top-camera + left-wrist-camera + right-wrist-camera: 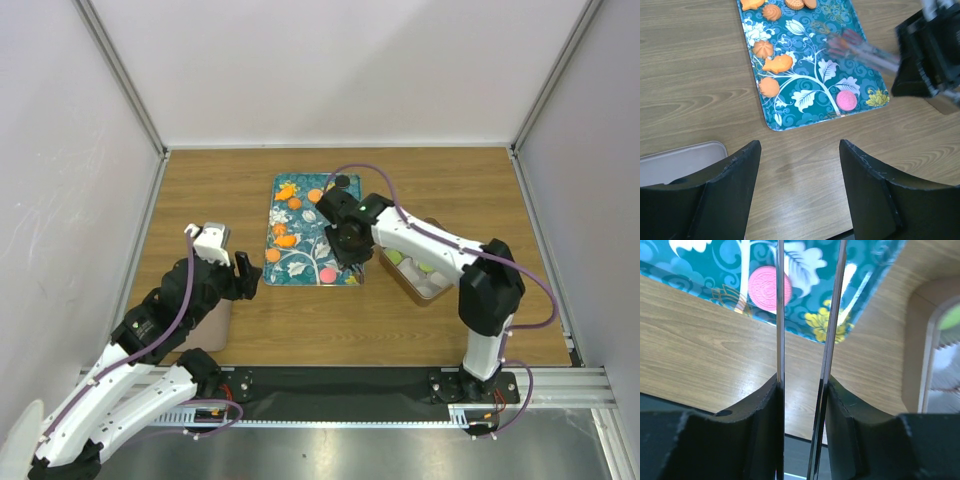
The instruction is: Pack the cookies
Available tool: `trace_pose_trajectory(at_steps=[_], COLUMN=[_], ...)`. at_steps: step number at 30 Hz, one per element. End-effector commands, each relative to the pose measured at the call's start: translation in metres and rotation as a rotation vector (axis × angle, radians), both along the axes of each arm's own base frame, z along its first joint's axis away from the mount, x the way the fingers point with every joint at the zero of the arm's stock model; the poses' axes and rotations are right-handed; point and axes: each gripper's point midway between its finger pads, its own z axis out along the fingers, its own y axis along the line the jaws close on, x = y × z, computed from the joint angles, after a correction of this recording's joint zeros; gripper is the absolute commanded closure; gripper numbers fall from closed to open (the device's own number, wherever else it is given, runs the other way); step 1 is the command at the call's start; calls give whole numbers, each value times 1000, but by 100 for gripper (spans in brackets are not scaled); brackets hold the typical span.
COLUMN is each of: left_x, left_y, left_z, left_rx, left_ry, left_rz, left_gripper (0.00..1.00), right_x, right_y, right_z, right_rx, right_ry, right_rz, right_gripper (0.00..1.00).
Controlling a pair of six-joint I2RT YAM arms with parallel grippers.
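Over the tray (695, 275) corner, right hand (801, 385): fingers clamped on the two blades of the tongs (780, 330); blades stand a little apart, nothing seen between them.
tong tips: out of the wrist view; cannot tell whether they touch anything.
pink cookie (769, 288): flat on the tray near its corner; the left blade crosses its edge, and the disc lies mostly left of the gap.
cookies (769, 87): orange ones lie further up the tray; green ones sit in the box (436, 293) right of the tray.
left hand (800, 145): wide open, empty, above the table (700, 75), apart from the tray.
step (judged): moving a cookie to the box with the tongs.
to do it well: keep the tongs squeezed gently; a hard pinch may flip the cookie. Lift level, then carry it to the box.
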Motion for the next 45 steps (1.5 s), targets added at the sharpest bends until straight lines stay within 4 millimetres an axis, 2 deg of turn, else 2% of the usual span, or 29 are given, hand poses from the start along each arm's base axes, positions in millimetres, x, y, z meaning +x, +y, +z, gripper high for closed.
trace_pose_trajectory(at_steps=[1, 3, 4, 6, 7, 8, 9, 10, 11, 12, 13, 18, 19, 24, 29, 45], left_x=[0, 0, 0, 0, 0, -1, -1, -1, 0, -1, -1, 0, 1, 2, 2, 2], left_y=[-5, -5, -5, -6, -6, -7, -8, -8, -9, -9, -10, -12, -13, -14, -14, -14], left_z=[7, 6, 7, 7, 7, 7, 6, 6, 6, 6, 5, 3, 2, -1, -3, -4], left_rx=[-21, -18, -20, -21, -24, -23, -21, -22, -19, -20, -20, -14, -11, -1, 5, 7], left_ry=[-26, -24, -26, -25, -27, -25, -24, -23, -21, -20, -18, -8, -4, 4, 11, 15], left_rz=[-24, -25, -26, -29, -32, -37, -39, -42, -44, -46, -49, -59, -60, -65, -61, -59], left_gripper=[30, 30, 30, 30, 30, 30, 30, 30, 30, 30, 30, 30, 30, 30, 30, 30], right_x=[10, 7, 6, -2, -4, -8, -16, -20, -25, -35, -42, -76, -83, -103, -113, -104], right_y=[-8, -18, -25, -40, -51, -60, -70, -83, -92, -103, -116, -149, -153, -161, -165, -156], right_z=[61, 66, 78, 78, 91, 93, 85, 95, 96, 84, 92, 77, 68, 55, 41, 17], right_rx=[99, 96, 112, 104, 129, 132, 121, 147, 151, 129, 153, 142, 130, 147, 134, 128], right_ry=[-113, -117, -143, -137, -165, -168, -147, -169, -169, -141, -156, -115, -91, -41, -6, 24], right_rz=[-35, -56, -72, -104, -131, -148, -173, -203, -222, -246, -281, -349, -358, -371, -371, -361], right_gripper=[68, 68, 68, 68, 68, 68, 68, 67, 68, 68, 68, 67, 67, 66, 66, 63])
